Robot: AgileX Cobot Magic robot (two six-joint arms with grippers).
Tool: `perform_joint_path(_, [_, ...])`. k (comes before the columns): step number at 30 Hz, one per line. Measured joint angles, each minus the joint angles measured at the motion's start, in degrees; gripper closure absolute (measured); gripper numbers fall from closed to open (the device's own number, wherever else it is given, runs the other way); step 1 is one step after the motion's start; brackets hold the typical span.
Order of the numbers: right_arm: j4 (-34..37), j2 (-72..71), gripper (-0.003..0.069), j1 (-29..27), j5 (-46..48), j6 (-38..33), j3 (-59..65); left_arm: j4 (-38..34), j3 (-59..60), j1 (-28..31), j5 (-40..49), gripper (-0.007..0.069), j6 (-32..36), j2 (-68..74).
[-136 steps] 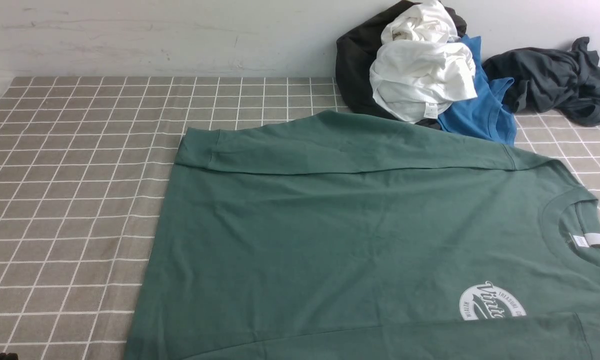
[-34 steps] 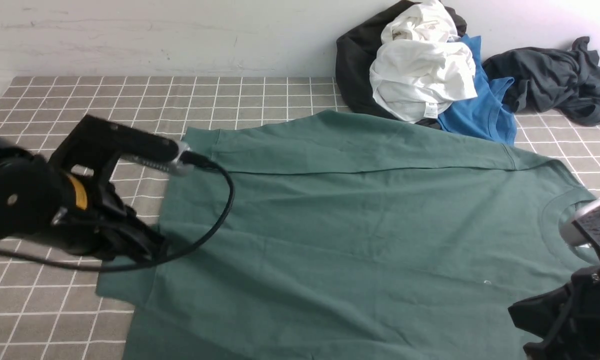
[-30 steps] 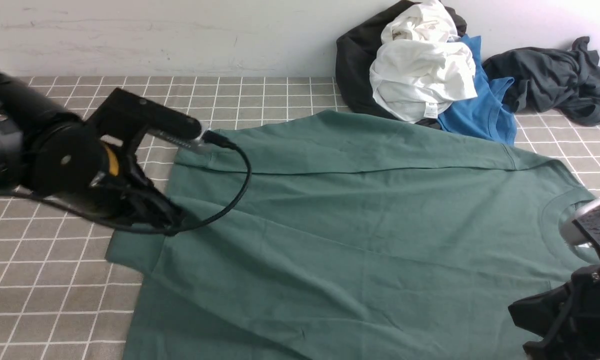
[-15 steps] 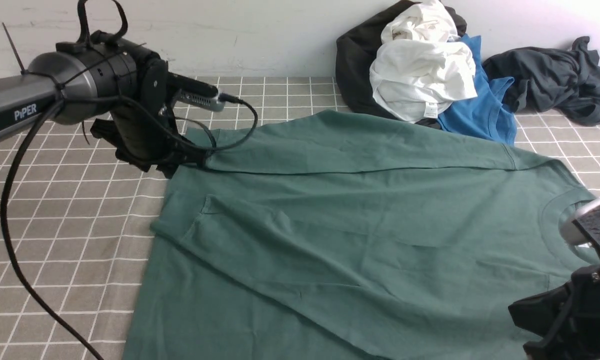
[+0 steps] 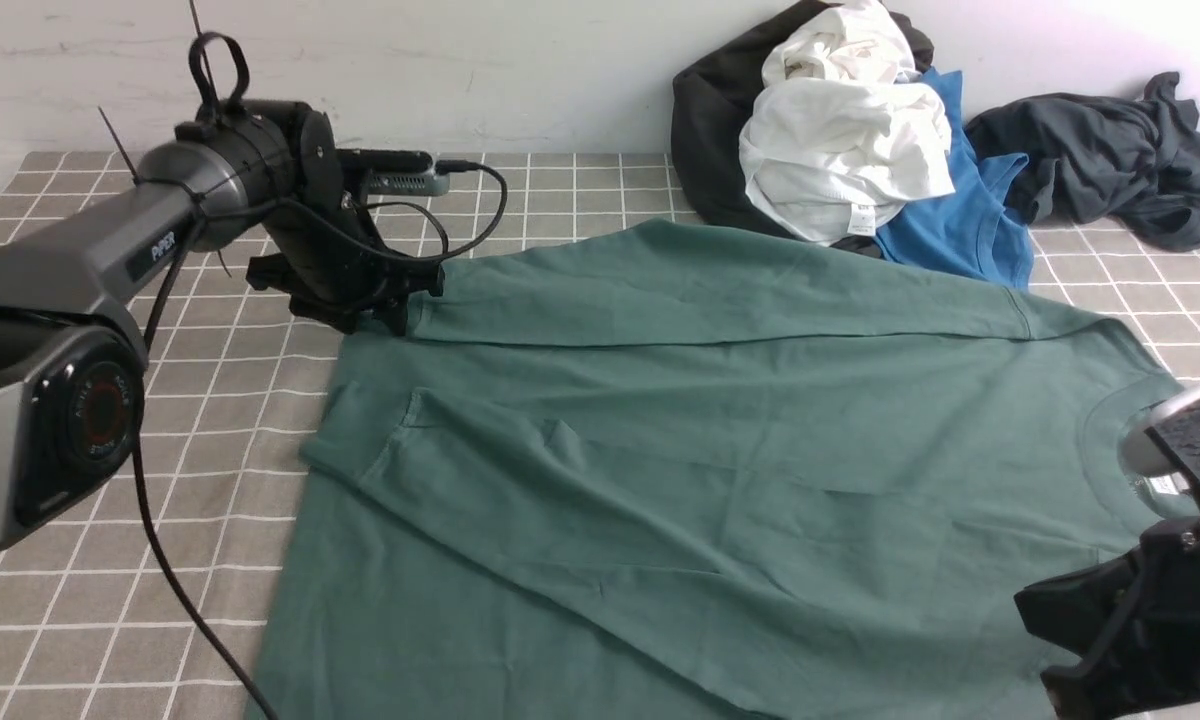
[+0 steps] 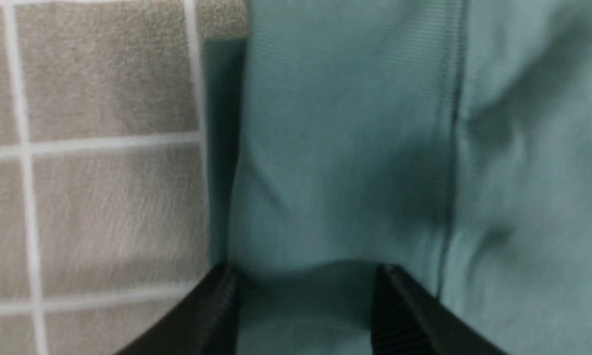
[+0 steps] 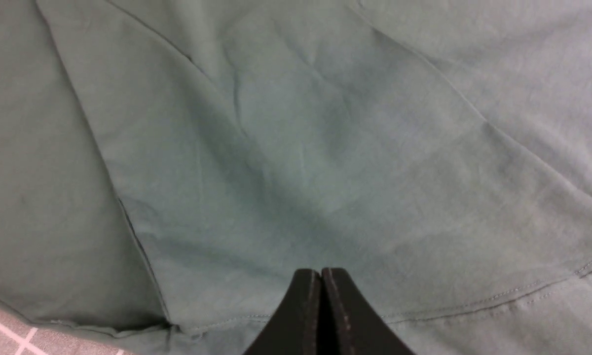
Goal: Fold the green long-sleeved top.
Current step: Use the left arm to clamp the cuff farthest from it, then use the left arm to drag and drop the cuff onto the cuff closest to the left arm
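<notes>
The green top point(image 5: 720, 400) lies spread on the checked cloth point(image 5: 110, 420), one sleeve point(image 5: 520, 480) already across its body; the left gripper point(image 6: 303, 281), jaws apart astride the far cuff point(image 6: 345, 123), looks due to pinch it and fold inward, while the right gripper point(image 7: 320, 276) sits closed by the collar point(image 5: 1095, 450).

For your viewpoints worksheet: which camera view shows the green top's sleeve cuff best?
Left wrist view: the ribbed cuff fills it, close up. Front view: small, partly behind the left claw. Right wrist view: no cuff visible.
</notes>
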Motion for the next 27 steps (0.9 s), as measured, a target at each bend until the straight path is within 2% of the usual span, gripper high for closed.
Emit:
perform_joint_path(6, [-0.4,0.3,0.0669,0.0,-0.1,0.0,0.0,0.3,-1.4,0.0,-0.1,0.0452,0.0,0.9])
perform_joint_path(7, [-0.4,0.4,0.0669,0.0,-0.1,0.0,0.0,0.3,-1.8,0.0,0.3,0.0511,0.1,0.9])
perform_joint_path(10, [-0.4,0.4,0.0669,0.0,-0.2,0.0,0.0,0.2,-2.5,0.0,2.2,0.0592,0.2,0.9])
perform_joint_path(13, [-0.4,0.4,0.0669,0.0,-0.2,0.0,0.0,0.2,-3.1,0.0,5.2,0.0601,0.3,-0.2])
perform_joint_path(20, [-0.5,0.4,0.0669,0.0,-0.2,0.0,0.0,1.4,-3.7,-2.0,18.3,0.0601,4.4,-7.8])
perform_joint_path(23, [-0.8,0.4,0.0669,0.0,0.3,-0.1,0.0,1.3,2.0,-3.6,18.3,0.0601,5.0,-12.2])
perform_joint_path(27, [-1.3,-0.3,0.0669,0.0,1.2,-0.1,0.0,1.6,15.5,-6.0,18.4,0.0601,5.2,-18.8])
